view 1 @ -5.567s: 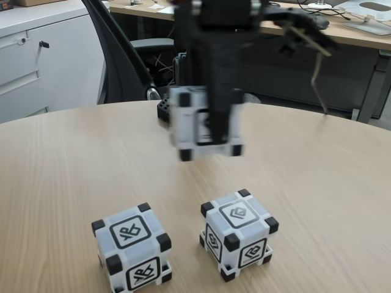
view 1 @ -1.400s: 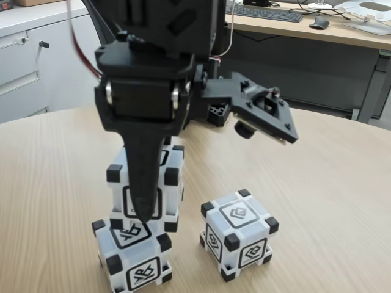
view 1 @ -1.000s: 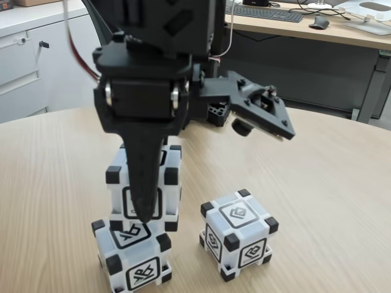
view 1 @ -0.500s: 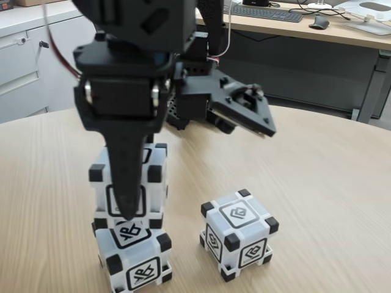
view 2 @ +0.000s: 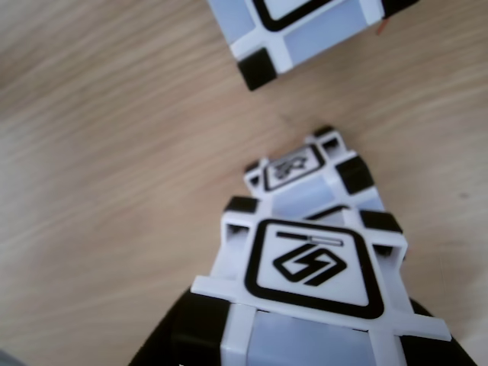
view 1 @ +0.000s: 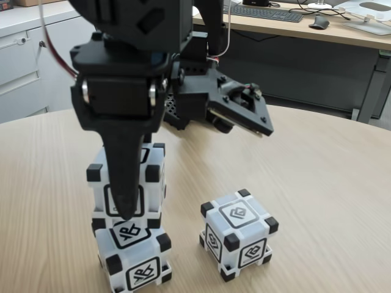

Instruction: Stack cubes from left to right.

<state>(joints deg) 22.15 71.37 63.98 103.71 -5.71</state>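
Observation:
Three white cubes with black corners show in the fixed view. My gripper [view 1: 128, 207] is shut on one cube [view 1: 154, 177], its front finger crossing the cube's near face. That held cube sits at the top of the left cube [view 1: 134, 256], offset toward the back left; I cannot tell whether they touch. The right cube [view 1: 238, 235] stands alone on the table. In the other view the held cube [view 2: 313, 267] fills the lower middle with dark fingers [view 2: 171, 339] beside it. The left cube [view 2: 293, 168] peeks out past it and the right cube [view 2: 305, 23] sits at the top edge.
The round wooden table [view 1: 317, 195] has open surface to the right and behind the cubes. A black bracket [view 1: 238, 110] sticks out from the arm to the right. A black office chair [view 1: 122, 55], a grey cabinet [view 1: 24, 55] and a desk [view 1: 305, 24] stand beyond the table.
The gripper came down from mid-air with the cube to just over the left cube. In the last second it shifted the cube a little to the left.

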